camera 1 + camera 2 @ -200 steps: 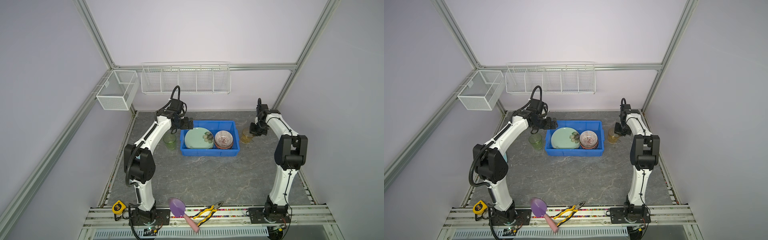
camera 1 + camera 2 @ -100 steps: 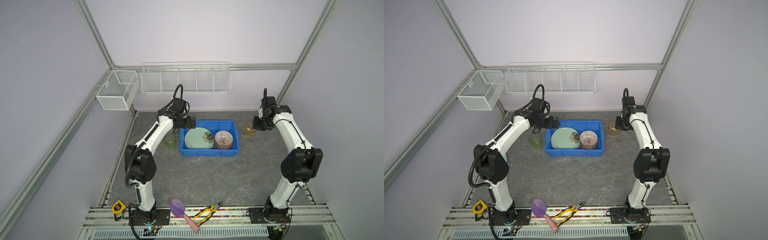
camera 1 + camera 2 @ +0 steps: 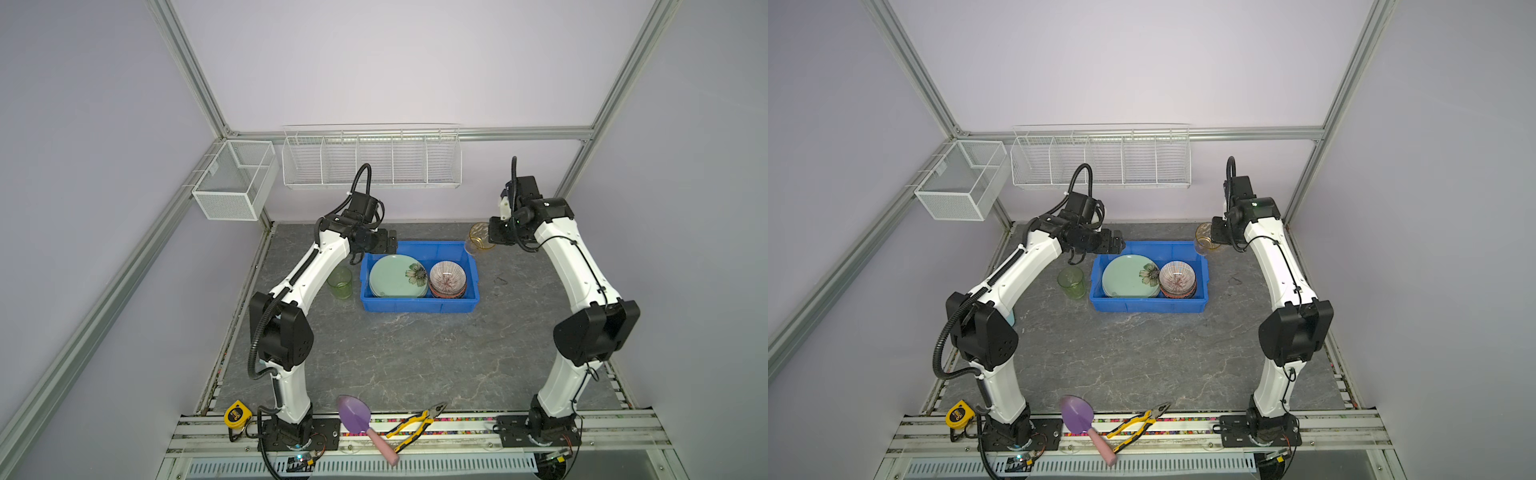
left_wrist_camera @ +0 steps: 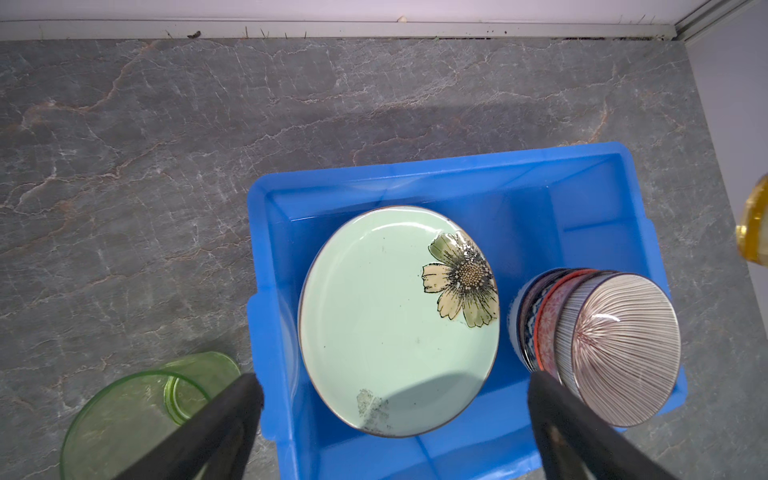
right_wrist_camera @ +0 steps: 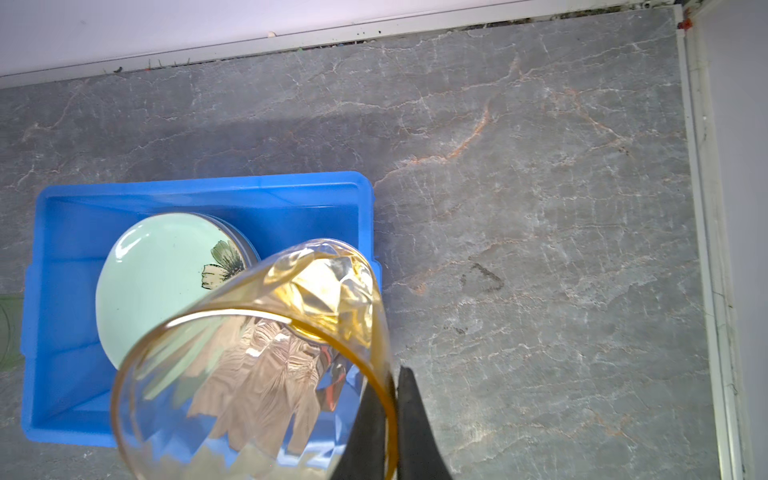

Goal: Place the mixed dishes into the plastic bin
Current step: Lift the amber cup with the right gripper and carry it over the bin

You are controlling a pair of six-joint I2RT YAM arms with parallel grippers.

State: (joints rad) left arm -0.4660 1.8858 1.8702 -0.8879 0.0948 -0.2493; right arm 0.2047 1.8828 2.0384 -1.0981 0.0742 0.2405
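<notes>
The bench is a grey, veined stone-look slab, boxed in by pale lilac walls and aluminium framing. A long wire rack hangs on the back wall and a mesh basket on the left rail. The blue plastic bin sits toward the back, holding a pale green flower plate and a stack of bowls. A green tumbler stands just beside its left wall. The left jaws hang wide open and empty over the bin's far left corner. The right jaws pinch the rim of the amber tumbler, which is tilted in the air near the far right corner. A purple trowel, pliers and a tape measure lie along the front rail.
</notes>
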